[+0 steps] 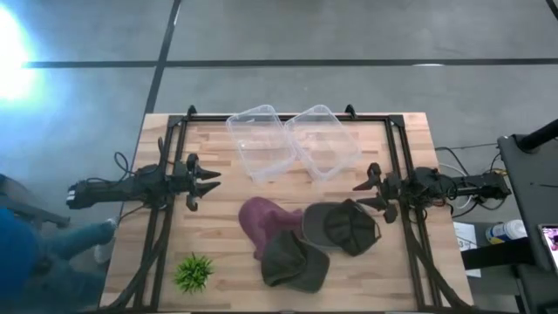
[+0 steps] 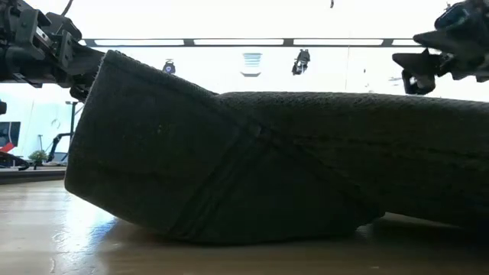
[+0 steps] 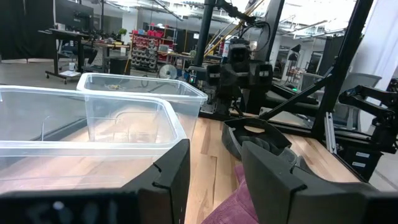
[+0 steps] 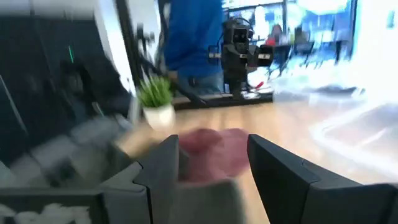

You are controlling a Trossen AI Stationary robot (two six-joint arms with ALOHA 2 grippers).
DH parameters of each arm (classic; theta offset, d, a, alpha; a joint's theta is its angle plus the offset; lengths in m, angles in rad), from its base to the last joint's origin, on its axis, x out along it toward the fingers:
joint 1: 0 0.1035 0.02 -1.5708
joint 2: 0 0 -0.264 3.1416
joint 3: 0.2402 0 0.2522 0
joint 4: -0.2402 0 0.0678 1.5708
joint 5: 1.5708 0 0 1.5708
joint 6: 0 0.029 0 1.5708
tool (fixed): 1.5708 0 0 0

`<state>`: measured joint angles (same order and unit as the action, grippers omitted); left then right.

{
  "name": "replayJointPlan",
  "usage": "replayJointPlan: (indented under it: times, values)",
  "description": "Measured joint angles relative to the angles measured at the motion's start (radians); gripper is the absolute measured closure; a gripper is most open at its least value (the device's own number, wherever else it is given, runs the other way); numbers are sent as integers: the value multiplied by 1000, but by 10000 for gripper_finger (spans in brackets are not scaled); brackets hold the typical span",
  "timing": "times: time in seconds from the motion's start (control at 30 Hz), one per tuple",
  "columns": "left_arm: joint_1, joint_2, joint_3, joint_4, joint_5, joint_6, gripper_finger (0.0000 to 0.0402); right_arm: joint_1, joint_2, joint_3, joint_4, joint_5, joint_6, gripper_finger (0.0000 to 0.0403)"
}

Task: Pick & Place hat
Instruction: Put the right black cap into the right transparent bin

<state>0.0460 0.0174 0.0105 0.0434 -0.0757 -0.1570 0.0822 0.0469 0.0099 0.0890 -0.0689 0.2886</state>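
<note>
Three hats lie on the wooden table. A maroon hat (image 1: 264, 220) sits in the middle, with a dark olive cap (image 1: 295, 262) overlapping its near side and a dark grey-green cap (image 1: 342, 227) to its right. The olive cap (image 2: 267, 168) fills the low view. My left gripper (image 1: 209, 180) hovers open to the left of the hats, and its wrist view shows the maroon hat (image 3: 230, 205) just past the fingers. My right gripper (image 1: 362, 194) is open above the far edge of the grey-green cap, facing the maroon hat (image 4: 211, 152).
Two clear plastic bins (image 1: 259, 144) (image 1: 323, 139) stand side by side at the table's far edge. A small potted plant (image 1: 193, 272) stands near the front left corner. A person in blue (image 1: 17, 253) is beside the table's left side.
</note>
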Motion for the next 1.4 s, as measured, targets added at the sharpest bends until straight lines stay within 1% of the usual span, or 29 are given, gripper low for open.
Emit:
replayJointPlan:
  times: [0.13, 0.17, 0.23, 0.27, 0.3, 0.43, 0.57, 0.6, 0.67, 0.77, 0.87, 0.97, 1.0, 1.07, 1.2, 1.3, 1.4]
  values:
    - [0, 0, 0, 0, 0, 0, 262, 0, 0, 0, 5, 9, 314, 216]
    - [0, 0, 0, 0, 0, 0, 262, 0, 0, 0, 5, 26, 411, 216]
    - [0, 0, 0, 0, 0, 0, 262, 0, 1, 0, -9, 83, 656, 216]
    - [0, 0, 0, 0, 0, 0, 262, 0, 2, 0, -21, 114, 731, 216]
    - [0, 0, 0, 0, 0, 0, 262, 0, 6, 0, -22, 130, 760, 216]
    - [0, 0, 0, 0, 0, 0, 262, 1, 36, 0, 47, 125, 834, 216]
    - [0, 0, 0, 0, 0, 0, 262, 2, 131, 0, 146, 62, 937, 215]
    - [0, 0, 0, 0, 0, 0, 262, 8, 166, 3, 179, 56, 949, 215]
    - [0, 0, 0, 0, 0, 0, 262, 24, 248, 47, 171, 52, 955, 216]
    - [0, 0, 0, 0, 0, 0, 262, 63, 416, 187, 52, 53, 882, 218]
    - [0, 0, 0, -1, 0, 0, 262, 128, 601, 373, -233, 70, 779, 229]
    - [0, 0, 0, -2, 0, 0, 262, 221, 789, 550, -541, 152, 701, 239]
    - [0, 0, 0, -3, 0, 0, 262, 256, 846, 599, -618, 184, 688, 241]
    - [0, 0, 0, -7, 0, 0, 262, 332, 952, 685, -718, 241, 672, 242]
    - [0, 0, 0, -9, 0, 0, 262, 482, 1147, 834, -803, 328, 644, 237]
    - [0, 0, 0, -10, 1, 0, 262, 556, 1285, 936, -850, 340, 618, 227]
    - [0, 0, 0, -11, 3, 0, 262, 606, 1422, 1016, -877, 340, 554, 212]
